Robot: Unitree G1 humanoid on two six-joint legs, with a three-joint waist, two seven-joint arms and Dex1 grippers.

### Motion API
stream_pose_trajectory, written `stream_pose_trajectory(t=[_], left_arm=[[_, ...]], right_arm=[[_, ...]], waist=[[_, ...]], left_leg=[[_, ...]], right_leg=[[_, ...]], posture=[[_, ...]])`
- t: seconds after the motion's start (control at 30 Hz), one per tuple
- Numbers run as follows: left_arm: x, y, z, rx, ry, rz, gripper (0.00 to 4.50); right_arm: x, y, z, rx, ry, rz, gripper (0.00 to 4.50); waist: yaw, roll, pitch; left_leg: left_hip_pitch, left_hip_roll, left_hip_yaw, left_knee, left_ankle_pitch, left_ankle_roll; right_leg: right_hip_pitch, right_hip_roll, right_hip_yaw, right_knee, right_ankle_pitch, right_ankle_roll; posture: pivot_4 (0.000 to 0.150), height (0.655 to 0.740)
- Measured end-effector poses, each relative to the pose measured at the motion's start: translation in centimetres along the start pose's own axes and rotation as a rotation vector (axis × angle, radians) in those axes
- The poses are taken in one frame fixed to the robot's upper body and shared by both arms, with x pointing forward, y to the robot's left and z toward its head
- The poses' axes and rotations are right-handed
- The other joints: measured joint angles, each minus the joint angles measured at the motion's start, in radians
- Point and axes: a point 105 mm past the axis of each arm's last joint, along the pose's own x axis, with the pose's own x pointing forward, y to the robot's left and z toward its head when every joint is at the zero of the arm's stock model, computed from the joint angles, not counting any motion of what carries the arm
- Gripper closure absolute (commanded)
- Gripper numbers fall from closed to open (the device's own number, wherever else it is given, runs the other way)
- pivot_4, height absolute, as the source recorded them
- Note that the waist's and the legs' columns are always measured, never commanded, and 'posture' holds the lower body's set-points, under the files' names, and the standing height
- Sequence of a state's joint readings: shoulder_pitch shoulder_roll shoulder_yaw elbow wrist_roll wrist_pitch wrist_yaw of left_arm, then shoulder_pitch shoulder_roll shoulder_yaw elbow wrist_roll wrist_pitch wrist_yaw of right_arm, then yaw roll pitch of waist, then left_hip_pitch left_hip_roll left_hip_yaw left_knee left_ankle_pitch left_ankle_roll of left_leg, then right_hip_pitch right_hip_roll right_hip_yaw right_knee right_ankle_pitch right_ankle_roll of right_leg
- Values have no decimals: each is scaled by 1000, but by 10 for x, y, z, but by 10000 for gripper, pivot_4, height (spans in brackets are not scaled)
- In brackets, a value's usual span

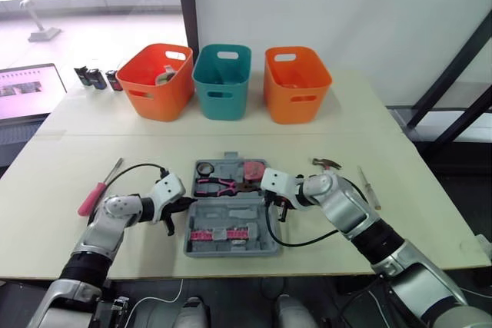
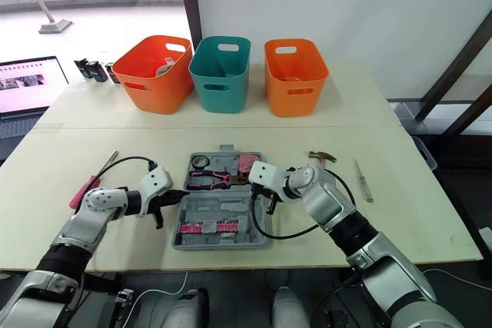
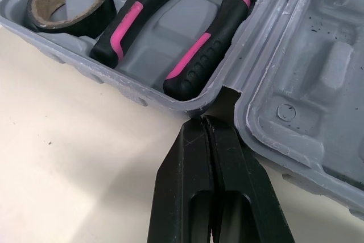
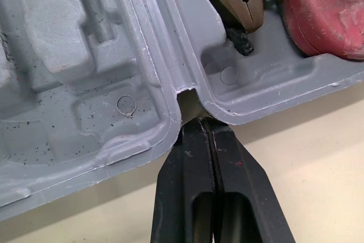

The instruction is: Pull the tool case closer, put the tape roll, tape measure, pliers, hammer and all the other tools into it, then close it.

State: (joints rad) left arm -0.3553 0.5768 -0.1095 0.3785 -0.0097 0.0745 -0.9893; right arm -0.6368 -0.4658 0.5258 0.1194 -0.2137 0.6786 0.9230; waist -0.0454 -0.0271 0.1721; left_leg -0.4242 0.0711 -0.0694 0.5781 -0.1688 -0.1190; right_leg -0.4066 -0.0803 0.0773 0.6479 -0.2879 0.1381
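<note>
The grey tool case (image 1: 231, 250) lies open at the table's near middle. Its far half holds a black tape roll (image 3: 68, 1), pink-and-black pliers (image 3: 187, 32) and a pink tape measure (image 4: 324, 9). A pink bit strip sits in the near half. My left gripper (image 3: 206, 122) is shut, its tips at the hinge notch on the case's left side. My right gripper (image 4: 206, 122) is shut too, tips at the hinge notch on the right side. A hammer (image 1: 327, 164) lies on the table right of the case.
A slim screwdriver (image 1: 369, 187) lies right of the hammer, and a red-handled screwdriver (image 1: 96, 193) lies left of my left arm. An orange bin (image 1: 157, 81), a teal bin (image 1: 221, 81) and another orange bin (image 1: 296, 84) stand at the back. A laptop (image 1: 27, 90) sits far left.
</note>
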Motion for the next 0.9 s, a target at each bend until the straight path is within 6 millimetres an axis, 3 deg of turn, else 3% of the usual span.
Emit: stream_pose_trajectory(t=[0.43, 0.63, 0.67, 0.77, 0.9], left_arm=[[-9, 6, -5, -61, 0, 31, 44878], [-71, 32, -24, -130, 17, 157, 44878], [-85, 34, -23, -131, -1, 165, 42381], [-132, 44, -16, -140, -67, 222, 30986], [-187, 46, -24, -180, -68, 296, 9762]], right_arm=[[-3, -13, -7, 6, -4, -49, 45000], [-53, -35, -37, 127, -67, -159, 45000], [-65, -36, -38, 146, -111, -172, 45000], [-109, -43, -47, 194, -209, -251, 35943], [-157, -31, -72, 275, -292, -268, 15726]], waist=[[-1, 0, 0], [3, 0, 1], [3, 0, 2], [3, 0, 3], [3, -1, 3]], left_leg=[[2, 0, 0, 0, 0, 0], [-2, 0, 0, -2, 0, 0], [-2, 0, 0, -2, -1, 0], [-2, 0, 0, -2, -1, 1], [-1, 0, 1, -2, -1, 1]], right_leg=[[1, 0, 0, 0, 0, -1], [-2, 0, 0, 0, -1, 0], [-3, 0, 0, 0, -1, 1], [-2, -1, 0, -1, -3, -2], [-1, -2, 0, -2, -5, -6]], posture=[[1500, 7400], [1500, 7400], [1500, 7400], [1500, 7400], [1500, 7400]])
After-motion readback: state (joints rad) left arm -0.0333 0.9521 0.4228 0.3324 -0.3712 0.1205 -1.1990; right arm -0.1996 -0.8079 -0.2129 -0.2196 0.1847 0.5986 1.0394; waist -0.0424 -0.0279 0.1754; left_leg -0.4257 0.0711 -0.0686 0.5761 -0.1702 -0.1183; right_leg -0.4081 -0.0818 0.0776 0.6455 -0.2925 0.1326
